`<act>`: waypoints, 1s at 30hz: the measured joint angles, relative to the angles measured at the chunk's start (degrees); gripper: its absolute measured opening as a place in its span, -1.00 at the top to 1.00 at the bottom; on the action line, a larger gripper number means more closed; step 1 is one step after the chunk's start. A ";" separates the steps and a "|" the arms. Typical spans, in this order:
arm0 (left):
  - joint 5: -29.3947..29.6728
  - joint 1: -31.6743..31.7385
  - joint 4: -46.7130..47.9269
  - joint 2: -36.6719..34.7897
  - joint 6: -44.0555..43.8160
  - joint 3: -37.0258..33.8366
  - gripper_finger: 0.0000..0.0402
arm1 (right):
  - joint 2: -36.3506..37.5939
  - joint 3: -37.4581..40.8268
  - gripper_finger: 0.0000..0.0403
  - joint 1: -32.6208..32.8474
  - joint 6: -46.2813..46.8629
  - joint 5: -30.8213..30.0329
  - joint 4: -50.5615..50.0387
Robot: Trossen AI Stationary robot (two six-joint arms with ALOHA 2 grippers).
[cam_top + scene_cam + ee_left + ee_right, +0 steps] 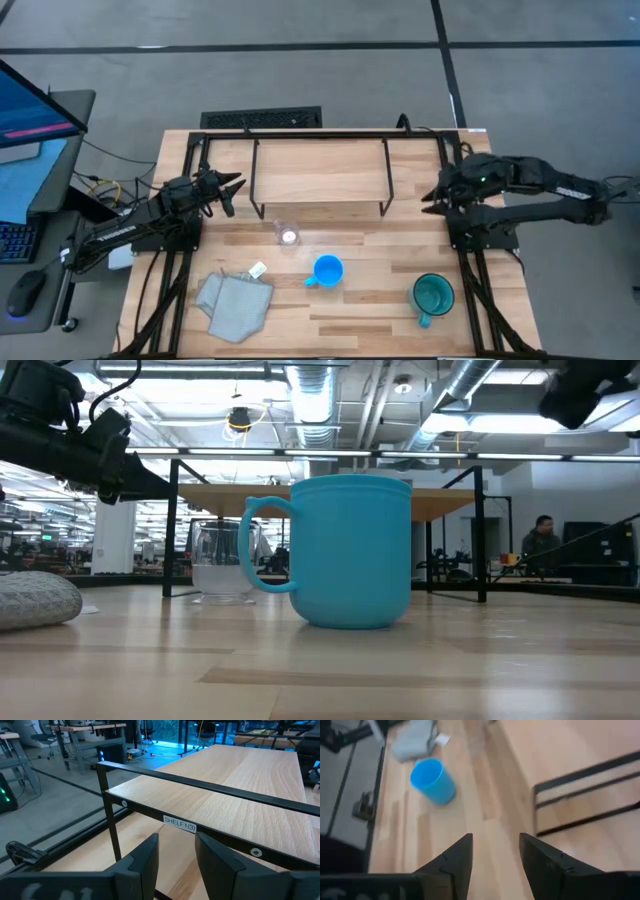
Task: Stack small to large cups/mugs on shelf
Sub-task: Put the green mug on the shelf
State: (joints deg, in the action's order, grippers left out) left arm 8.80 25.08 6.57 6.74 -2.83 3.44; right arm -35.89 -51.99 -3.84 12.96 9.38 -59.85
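Observation:
The shelf, a light-wood board on black wire legs, stands at the table's far middle. The small clear glass cup stands on the table just in front of it. The bright blue mug stands nearer, its handle to the near left. The larger teal mug stands at the near right. My left gripper hovers open at the shelf's left end. My right gripper hovers open at the shelf's right end, with the blue mug ahead of it. Both are empty.
A grey cloth with a small white tag lies at the near left. A black frame rail runs along the table's far edge behind the shelf. A person shows in the room beyond the table.

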 joint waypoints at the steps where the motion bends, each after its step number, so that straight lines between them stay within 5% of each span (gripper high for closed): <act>1: -0.02 0.00 0.00 0.00 0.00 0.00 0.41 | -0.57 0.00 0.10 1.47 0.64 0.42 -0.04; 15: -0.02 0.00 -0.01 0.00 0.00 0.00 0.41 | -12.18 -0.02 0.29 25.60 6.11 -0.39 -4.13; 30: -0.02 0.00 0.00 0.01 0.00 0.00 0.41 | -21.05 -0.02 0.35 40.57 28.52 -1.77 1.31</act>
State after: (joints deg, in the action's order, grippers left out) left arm 8.78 25.08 6.57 6.76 -2.83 3.44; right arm -56.94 -52.01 36.73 41.48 7.62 -58.54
